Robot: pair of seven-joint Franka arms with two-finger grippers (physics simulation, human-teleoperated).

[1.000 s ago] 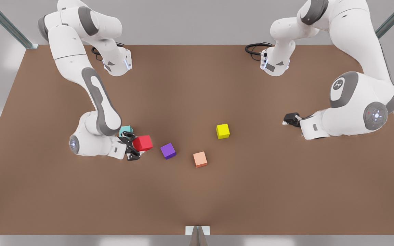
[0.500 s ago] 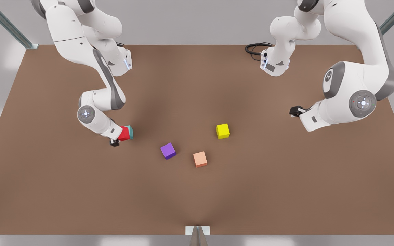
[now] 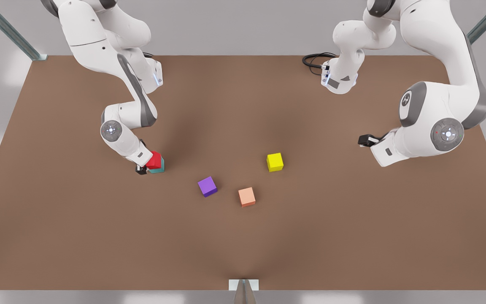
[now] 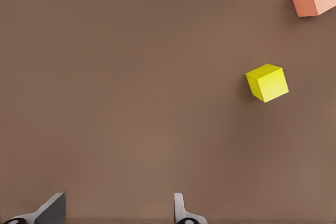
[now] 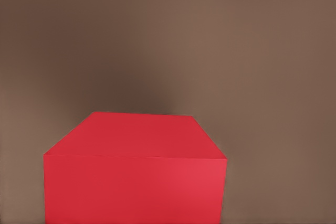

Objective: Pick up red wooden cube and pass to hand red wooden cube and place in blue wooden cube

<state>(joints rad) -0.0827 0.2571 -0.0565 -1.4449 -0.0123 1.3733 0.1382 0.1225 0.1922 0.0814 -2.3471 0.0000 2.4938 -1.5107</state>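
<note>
Right gripper (image 3: 145, 166), on front view's left: fingers pinching red wooden cube (image 3: 154, 160), which sits atop blue wooden cube (image 3: 157, 167), slightly offset; teal edge visible beneath on near/right side. In right wrist view red wooden cube (image 5: 135, 169) close up vs brown table (image 5: 252, 66).

Left gripper (image 3: 365, 139), front view's right, waiting over bare table (image 3: 352, 211); fingers spread, tips (image 4: 52, 209) apart, nothing btwn.

Purple cube (image 3: 207, 186), salmon cube (image 3: 247, 196), yellow cube (image 3: 275, 162) mid-table, well apart from stack and from all edges. Wide open table near front edge.
</note>
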